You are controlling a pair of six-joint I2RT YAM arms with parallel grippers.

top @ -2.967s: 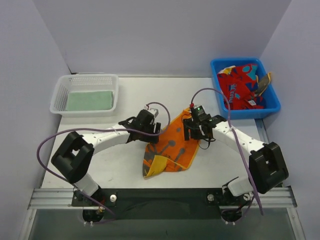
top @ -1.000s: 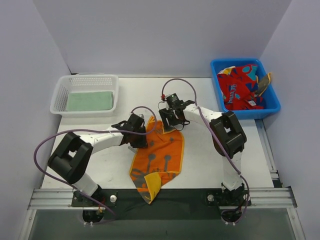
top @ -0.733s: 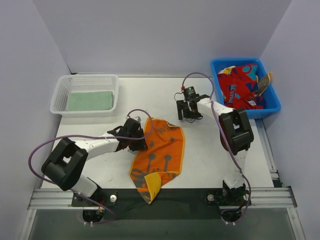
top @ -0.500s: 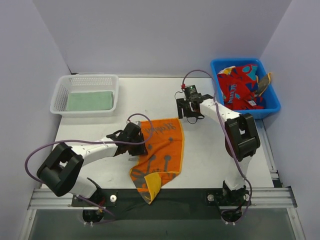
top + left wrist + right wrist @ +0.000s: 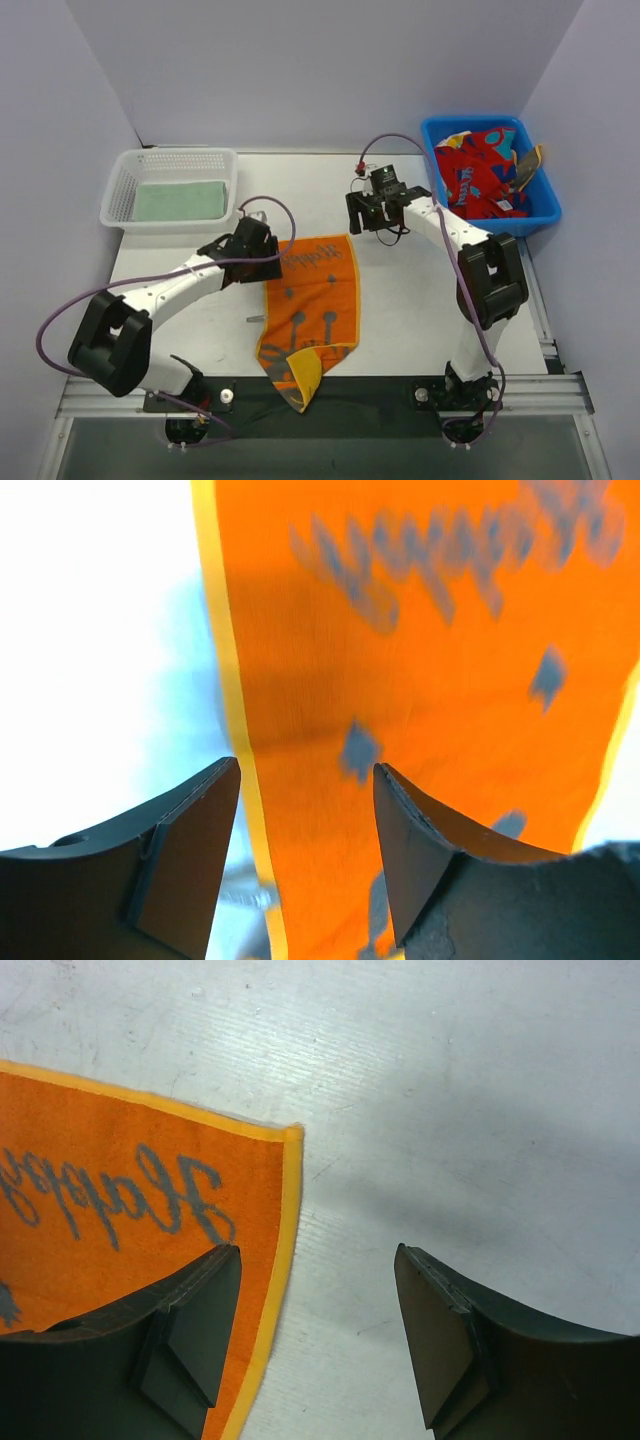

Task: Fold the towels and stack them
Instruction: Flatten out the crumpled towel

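The orange towel (image 5: 310, 305) lies spread flat on the table (image 5: 430, 300), its yellow-trimmed left edge running under the gap between the left gripper's (image 5: 262, 262) fingers. In the left wrist view that gripper (image 5: 305, 775) stands with its jaws apart. The cloth passes beneath them and neither pad presses it, so it holds nothing. From this gripper the towel stretches away toward the arm bases. There its end hangs over the table's near edge, with one corner turned up to show yellow.

The towel's other far corner, bearing dark script, sits just under the left finger (image 5: 195, 1330) of the right gripper (image 5: 318, 1255). The towel's edge and bare table show between that gripper's fingers. Its jaws are also spread and empty, and in the top view the right gripper (image 5: 372, 212) hovers just beyond the towel.

Well to the left gripper's outer side is a white mesh basket (image 5: 118, 195) with a folded pale green towel (image 5: 180, 200) inside. Beyond the right gripper's outer side, a blue bin (image 5: 490, 228) holds a crumpled red towel (image 5: 485, 170).
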